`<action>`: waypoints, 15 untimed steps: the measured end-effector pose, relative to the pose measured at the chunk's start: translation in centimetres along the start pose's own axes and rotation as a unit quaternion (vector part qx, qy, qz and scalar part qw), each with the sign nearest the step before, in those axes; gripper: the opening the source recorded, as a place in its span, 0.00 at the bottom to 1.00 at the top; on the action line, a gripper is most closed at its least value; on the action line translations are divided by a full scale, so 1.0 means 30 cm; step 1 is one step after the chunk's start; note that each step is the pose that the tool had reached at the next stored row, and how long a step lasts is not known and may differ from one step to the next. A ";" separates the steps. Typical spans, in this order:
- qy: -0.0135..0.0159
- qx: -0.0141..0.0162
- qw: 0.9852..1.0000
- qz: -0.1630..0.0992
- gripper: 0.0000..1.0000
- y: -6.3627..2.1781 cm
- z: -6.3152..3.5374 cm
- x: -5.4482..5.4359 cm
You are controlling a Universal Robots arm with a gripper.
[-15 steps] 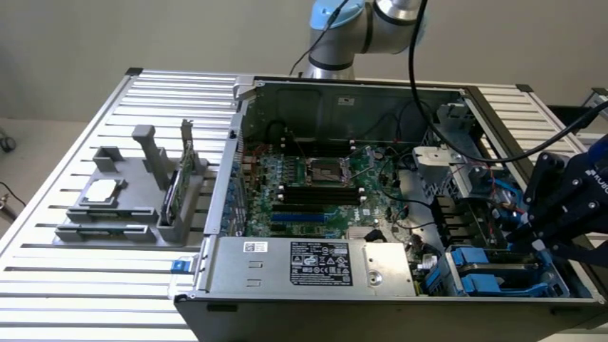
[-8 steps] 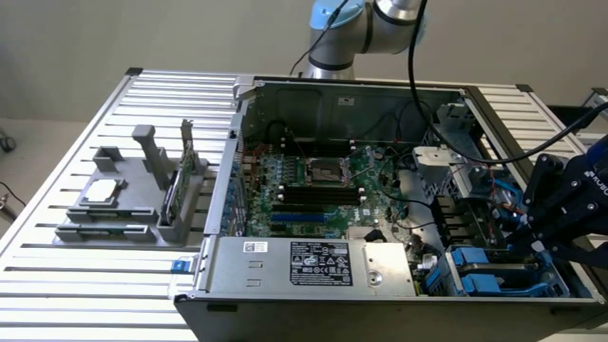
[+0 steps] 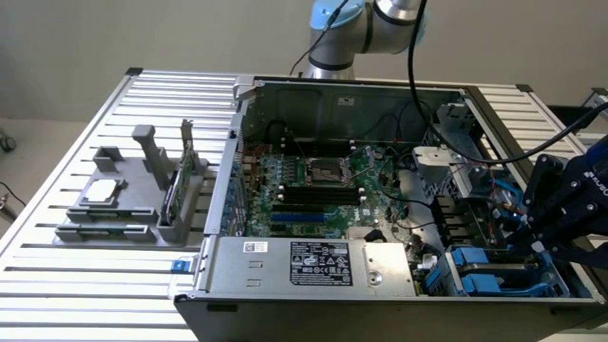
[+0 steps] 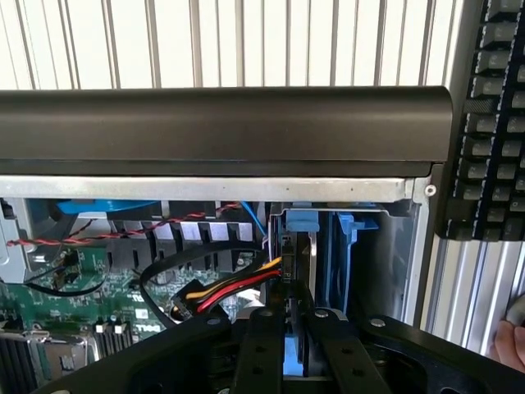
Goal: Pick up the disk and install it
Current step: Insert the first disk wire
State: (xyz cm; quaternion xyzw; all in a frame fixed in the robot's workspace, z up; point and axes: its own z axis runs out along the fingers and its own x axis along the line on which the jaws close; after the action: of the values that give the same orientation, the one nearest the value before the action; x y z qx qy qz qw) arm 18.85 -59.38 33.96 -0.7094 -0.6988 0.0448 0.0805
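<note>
Hand point(image 4: 297, 324) fingers partly hide disk point(image 4: 297, 271).

Blue plastic disk point(image 4: 300, 271) carrier — matt black gripper point(image 4: 299, 328).

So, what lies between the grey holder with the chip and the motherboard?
A narrow strip of slatted table, then the case's upright side wall, in the exterior view.

wall point(image 3: 114, 35): plain beige, evenly lit
surface point(image 3: 76, 285): slatted aluminium profiles, pale, glare on the slats
floor point(image 3: 28, 132): light grey strip at the exterior view's left
</note>
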 end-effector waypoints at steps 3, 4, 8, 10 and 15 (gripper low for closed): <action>0.000 -0.002 1.000 0.000 0.16 -0.003 0.000 0.000; 0.000 -0.003 1.000 0.000 0.16 -0.004 0.001 0.000; 0.000 -0.005 1.000 0.000 0.16 -0.011 0.002 0.000; 0.000 -0.005 1.000 -0.001 0.16 -0.011 0.002 0.000; -0.001 -0.006 1.000 -0.003 0.16 -0.011 0.003 0.001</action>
State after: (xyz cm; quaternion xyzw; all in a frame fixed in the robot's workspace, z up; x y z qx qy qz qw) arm 18.50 -59.34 33.93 -0.7080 -0.7010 0.0406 0.0758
